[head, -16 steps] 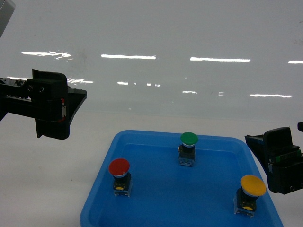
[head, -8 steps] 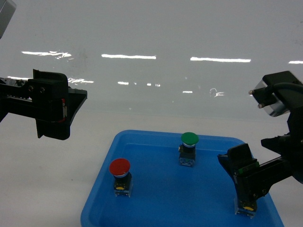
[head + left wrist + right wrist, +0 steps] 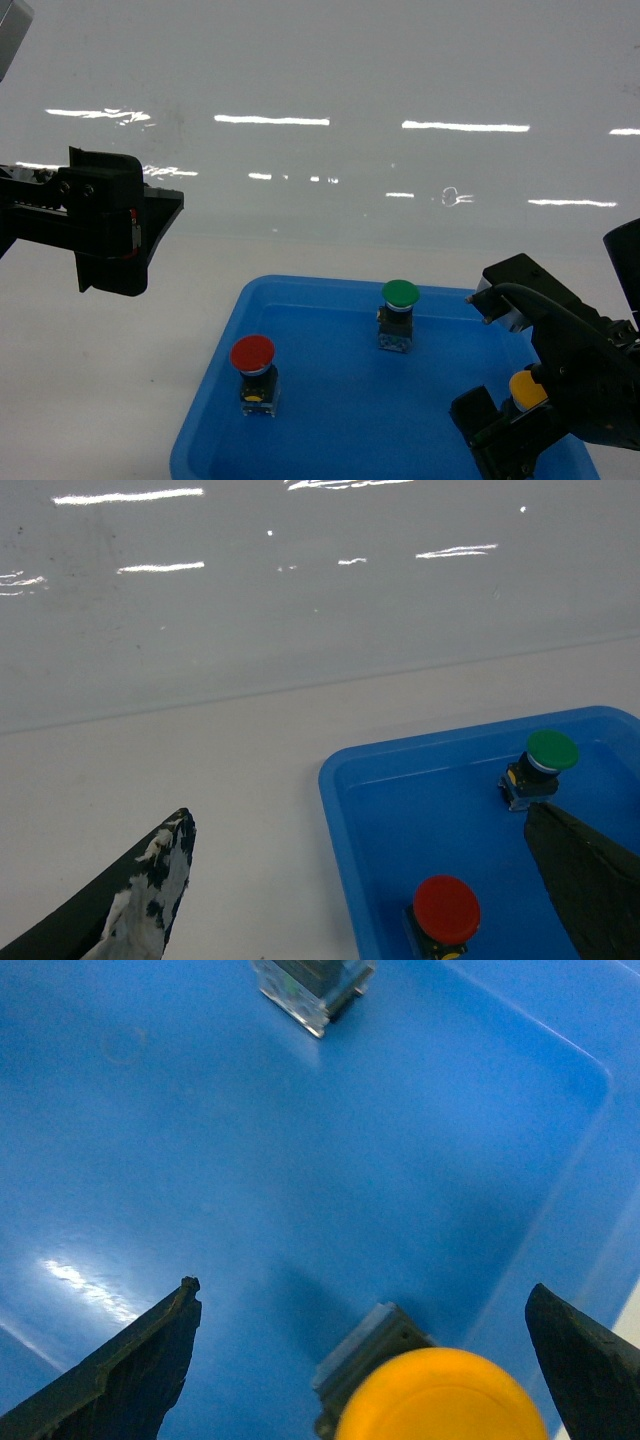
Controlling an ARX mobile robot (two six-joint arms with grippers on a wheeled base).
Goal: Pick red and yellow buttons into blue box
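The red button [image 3: 252, 353] [image 3: 447, 910] stands upright at the left of a shallow blue tray [image 3: 215, 410]. At the tray's right stands the yellow button [image 3: 524, 390] [image 3: 440, 1395], partly hidden in the head view by my right gripper [image 3: 518, 425] [image 3: 362, 1288]. That gripper is open, one finger on either side of the yellow cap and apart from it. My left gripper [image 3: 158, 218] [image 3: 357, 815] hangs open above the table, left of the tray, holding nothing.
A green button [image 3: 400, 293] [image 3: 552, 750] stands at the tray's far middle. The tray [image 3: 335, 800] lies on a white table; a glossy pale wall rises behind it. The tray's right wall [image 3: 560, 1220] runs close beside the yellow button.
My right arm has swung in from the right edge and come down over the yellow button, its fingers now straddling the cap. The left arm and the buttons have not moved.
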